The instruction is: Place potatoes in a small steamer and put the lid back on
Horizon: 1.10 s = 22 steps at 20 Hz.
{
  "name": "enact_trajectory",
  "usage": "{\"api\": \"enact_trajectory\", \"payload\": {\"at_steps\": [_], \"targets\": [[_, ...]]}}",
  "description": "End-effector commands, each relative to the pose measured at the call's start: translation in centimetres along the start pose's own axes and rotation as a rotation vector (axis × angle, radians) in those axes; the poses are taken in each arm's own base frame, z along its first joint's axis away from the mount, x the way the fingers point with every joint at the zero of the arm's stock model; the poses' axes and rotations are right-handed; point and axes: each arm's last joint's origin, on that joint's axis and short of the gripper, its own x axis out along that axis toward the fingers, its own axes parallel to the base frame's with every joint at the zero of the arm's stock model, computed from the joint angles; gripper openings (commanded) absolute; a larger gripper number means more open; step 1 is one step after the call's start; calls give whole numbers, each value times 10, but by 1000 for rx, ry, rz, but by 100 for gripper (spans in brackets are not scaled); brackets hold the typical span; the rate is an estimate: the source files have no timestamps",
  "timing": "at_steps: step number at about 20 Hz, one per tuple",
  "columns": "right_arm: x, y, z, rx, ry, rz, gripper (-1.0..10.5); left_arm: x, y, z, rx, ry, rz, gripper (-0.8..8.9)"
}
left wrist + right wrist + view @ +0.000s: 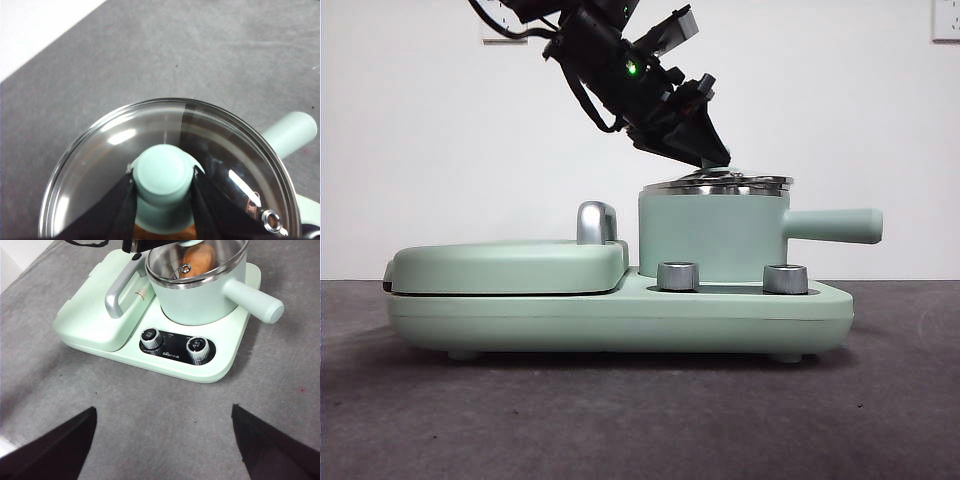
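Note:
The small mint-green steamer stands on the appliance base, its handle pointing right. The glass lid with a steel rim lies on the pot's rim. My left gripper is shut on the lid's green knob; in the front view it comes down from the upper left onto the lid. The orange-brown potato lies inside the pot, seen through the glass in the right wrist view. My right gripper is open and empty, back from the appliance, over the grey mat.
The mint-green base carries two steel dials and a flat griddle cover with a chrome handle left of the pot. Grey mat lies around the appliance.

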Motion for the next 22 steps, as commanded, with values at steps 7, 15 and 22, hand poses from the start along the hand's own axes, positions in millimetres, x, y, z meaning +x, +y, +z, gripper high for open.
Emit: {"api": "enact_trajectory", "payload": {"at_steps": [7, 15, 22], "targets": [[-1, 2, 3, 6, -16, 10, 430, -5, 2, 22, -14, -6, 12, 14], [-1, 2, 3, 5, -15, 10, 429, -3, 0, 21, 5, 4, 5, 14], [-1, 2, 3, 5, -15, 11, 430, 9, 1, 11, -4, 32, -5, 14]]}}
